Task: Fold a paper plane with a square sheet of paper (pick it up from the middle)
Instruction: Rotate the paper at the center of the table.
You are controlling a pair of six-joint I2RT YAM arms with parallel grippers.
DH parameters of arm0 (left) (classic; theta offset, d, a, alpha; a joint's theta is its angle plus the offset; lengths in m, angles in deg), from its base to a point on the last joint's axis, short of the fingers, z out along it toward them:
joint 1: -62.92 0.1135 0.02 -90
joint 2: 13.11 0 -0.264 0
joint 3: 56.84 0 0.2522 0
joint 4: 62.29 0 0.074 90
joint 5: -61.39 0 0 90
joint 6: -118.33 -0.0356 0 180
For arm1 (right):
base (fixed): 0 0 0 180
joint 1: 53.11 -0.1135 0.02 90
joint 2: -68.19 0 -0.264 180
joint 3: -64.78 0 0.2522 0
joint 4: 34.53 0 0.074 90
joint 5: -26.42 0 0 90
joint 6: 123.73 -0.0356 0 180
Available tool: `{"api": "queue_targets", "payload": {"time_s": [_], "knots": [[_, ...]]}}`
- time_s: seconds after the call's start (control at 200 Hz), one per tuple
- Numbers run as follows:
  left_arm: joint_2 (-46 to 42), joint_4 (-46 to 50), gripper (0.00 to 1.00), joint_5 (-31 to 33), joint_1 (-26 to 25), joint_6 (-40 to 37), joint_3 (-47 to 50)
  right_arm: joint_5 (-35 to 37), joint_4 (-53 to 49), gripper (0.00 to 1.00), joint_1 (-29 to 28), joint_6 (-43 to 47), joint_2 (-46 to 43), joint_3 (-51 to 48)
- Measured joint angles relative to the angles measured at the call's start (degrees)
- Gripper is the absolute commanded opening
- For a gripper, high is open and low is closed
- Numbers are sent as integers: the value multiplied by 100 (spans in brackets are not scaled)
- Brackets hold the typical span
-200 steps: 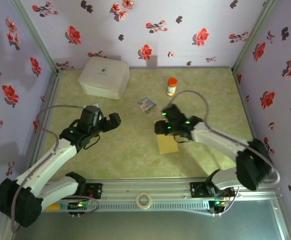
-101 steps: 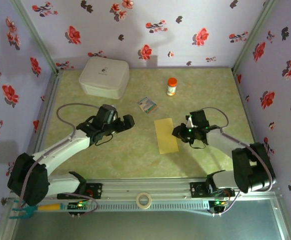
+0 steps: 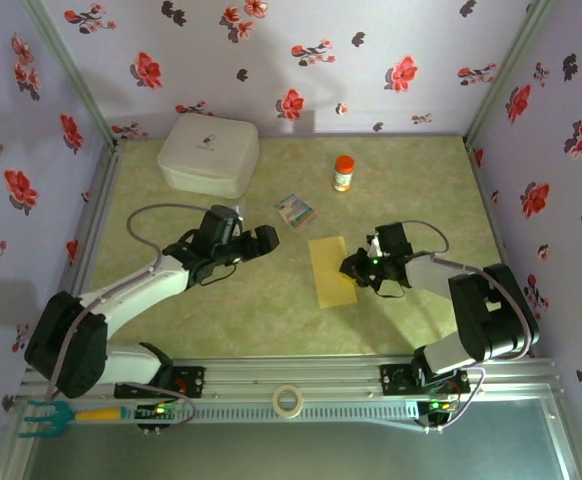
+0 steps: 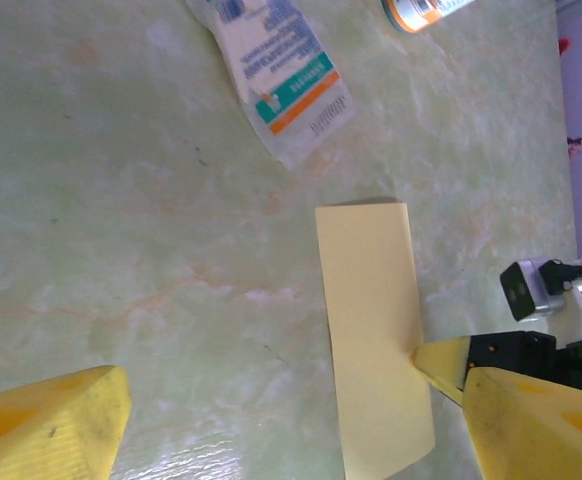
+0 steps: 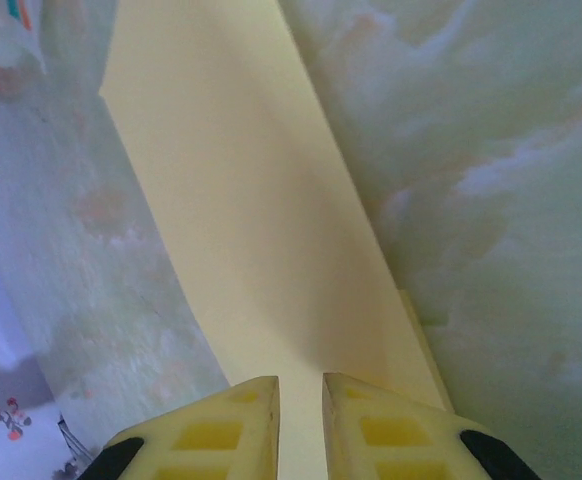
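Observation:
The yellow sheet of paper [image 3: 331, 272] lies flat on the green table as a narrow doubled strip; it is not a plane shape. My right gripper [image 3: 353, 268] rests low at the strip's right long edge. Its fingertips [image 5: 261, 400] are drawn together to a narrow slit over the paper [image 5: 241, 220], and they pinch nothing. The left wrist view shows one right fingertip [image 4: 441, 362] touching the paper [image 4: 371, 330] at that edge. My left gripper [image 3: 262, 243] hovers left of the strip, jaws wide open and empty [image 4: 291, 400].
A white box [image 3: 209, 152] stands at the back left and an orange-capped bottle [image 3: 343, 172] at the back middle. A printed packet [image 3: 294, 209] lies just beyond the strip. A tape roll [image 3: 288, 400] sits on the front rail.
My right gripper came down from above the paper to its right edge and its jaws closed to a slit. My left arm swung right towards the strip, jaws narrowing slightly.

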Motion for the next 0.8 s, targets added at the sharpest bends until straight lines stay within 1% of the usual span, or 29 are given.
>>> {"api": "queue_targets", "payload": {"time_s": [0.13, 0.22, 0.275, 0.385, 0.485, 0.59, 0.715, 0.8], "knots": [[313, -289, 77, -321, -11, 48, 11, -2, 398, 18, -20, -470, 0, -334], [531, -402, 69, -527, -22, 68, 9, -39, 737, 18, -42, -780, -61, -520], [682, -442, 63, -649, -35, 79, -11, -37, 761, 18, -57, -905, -144, -568], [975, -501, 56, -857, -109, 109, -125, -39, 647, 17, -50, -949, -400, -533], [1204, -562, 54, -1010, -212, 133, -275, 68, 212, 15, -15, -748, -658, -321], [1410, -651, 54, -1141, -341, 155, -389, 120, 22, 9, 50, -511, -717, -166], [1681, -761, 54, -1237, -479, 195, -479, 87, -37, 7, 74, -299, -417, -157], [1888, -863, 52, -1300, -549, 238, -525, 68, -48, 6, 74, -251, -136, -157]]}}
